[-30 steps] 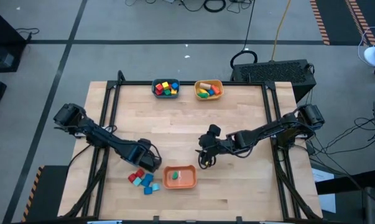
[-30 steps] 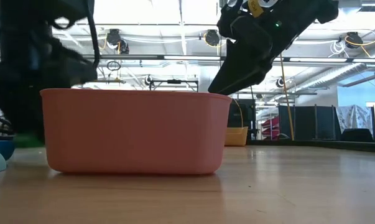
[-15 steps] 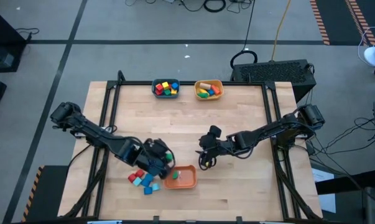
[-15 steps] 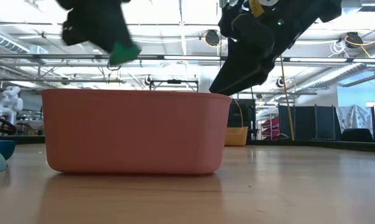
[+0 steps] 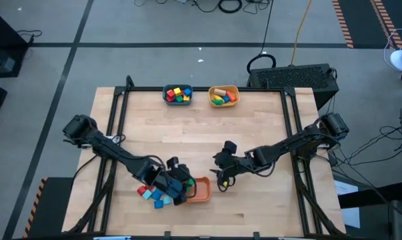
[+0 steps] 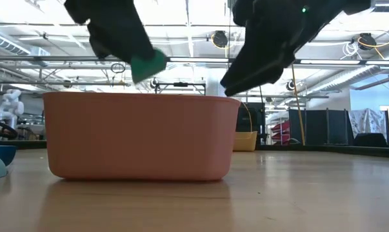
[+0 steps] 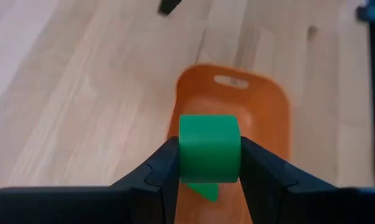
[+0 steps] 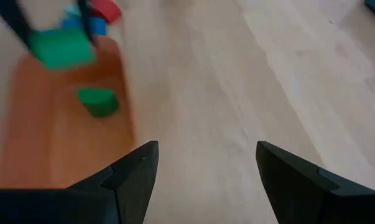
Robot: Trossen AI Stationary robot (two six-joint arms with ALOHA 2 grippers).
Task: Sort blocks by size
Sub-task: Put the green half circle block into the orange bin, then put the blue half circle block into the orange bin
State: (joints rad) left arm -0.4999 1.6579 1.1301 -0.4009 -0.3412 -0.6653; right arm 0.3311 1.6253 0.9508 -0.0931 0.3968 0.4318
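Nothing readable here, honestly. No labels, brand names, numbers or signs that I can make out on the blocks, the bowls, the arms, the surface or in the room behind it.

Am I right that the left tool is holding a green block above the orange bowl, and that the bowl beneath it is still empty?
Not quite: the left tool does hold a green block above the orange bowl, but the bowl is not empty. The right wrist view shows another green piece already lying inside it.
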